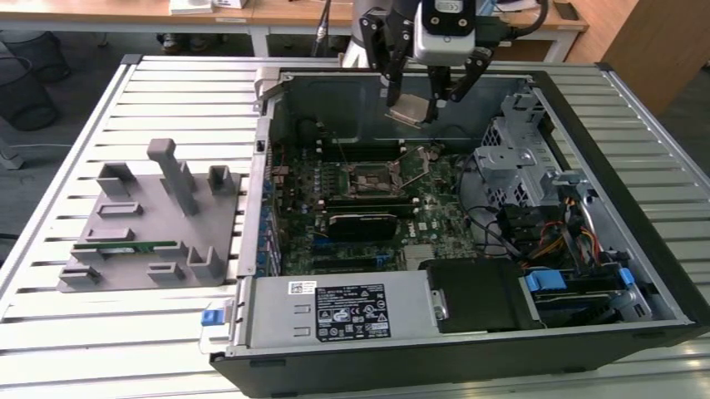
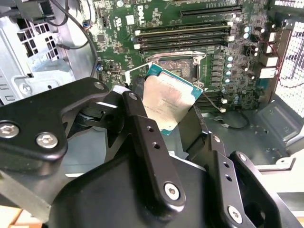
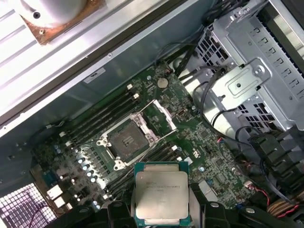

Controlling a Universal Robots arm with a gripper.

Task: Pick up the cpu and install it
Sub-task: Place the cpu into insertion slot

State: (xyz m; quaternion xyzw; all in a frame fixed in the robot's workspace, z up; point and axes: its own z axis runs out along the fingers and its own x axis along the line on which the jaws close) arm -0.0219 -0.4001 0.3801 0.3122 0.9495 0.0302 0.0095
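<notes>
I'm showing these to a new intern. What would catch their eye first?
First, the gripper holding the cpu tilted above the open computer case. Inside the case, the empty socket stands out on the green motherboard. On the exterior view's left, a grey holder sits beside the case.

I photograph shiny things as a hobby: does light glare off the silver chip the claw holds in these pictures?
Second wrist view: the cpu gleams pale, its metal top washed by light. First wrist view: the cpu looks evenly grey, no hot spot. Exterior view: it stands bright against the shadowed case.
</notes>
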